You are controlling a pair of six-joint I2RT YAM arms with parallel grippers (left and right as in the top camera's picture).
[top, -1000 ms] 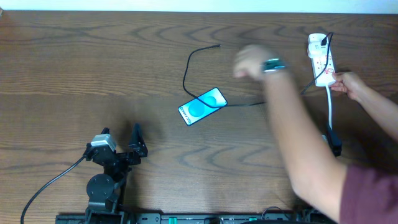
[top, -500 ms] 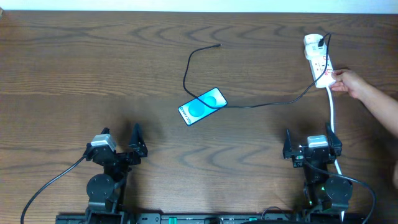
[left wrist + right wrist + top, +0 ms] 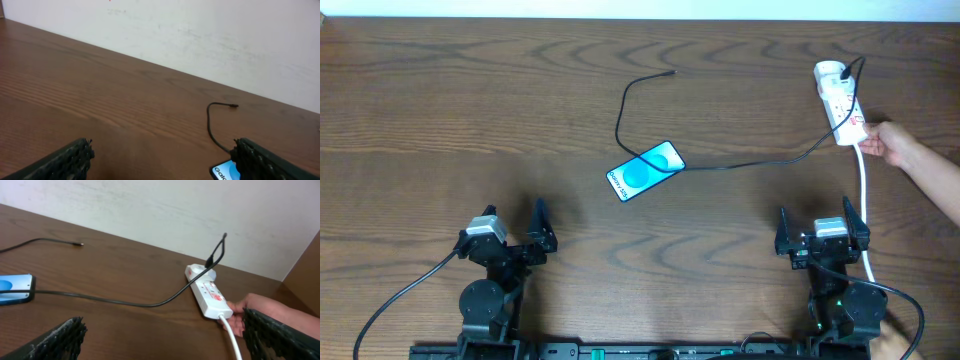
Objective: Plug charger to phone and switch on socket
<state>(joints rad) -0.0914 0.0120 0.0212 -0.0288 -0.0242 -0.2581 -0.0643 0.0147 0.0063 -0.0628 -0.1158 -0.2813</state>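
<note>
The big arm that reached across the right side of the table a second ago is gone. A hand (image 3: 892, 143) remains, touching the near end of the socket (image 3: 840, 100), which has turned a little under it; its white cord (image 3: 865, 200) has swung slightly right. The right gripper (image 3: 815, 210), hidden under that arm before, is back in view. Both it and the left gripper (image 3: 513, 215) stay parked at the near edge, jaws spread wide and empty, as they were.

The phone (image 3: 646, 170) has not moved. It lies face up and tilted near the table's middle, screen lit. The charger (image 3: 740, 166) runs from its plug, which looks seated in the socket's far end, leftward across the phone, then loops far and left. Its tip lies loose on the wood beyond the phone, not plugged in.

So the scene looks as if it is still being arranged, and no step of the task has begun. The tip must be picked up first; the right arm is slightly nearer to it.

The hand is the main obstacle: it sits just beside the red switches, so the right arm should not go in yet. The cable draped over the phone may drag the phone when pulled. The table is otherwise bare wood.
</note>
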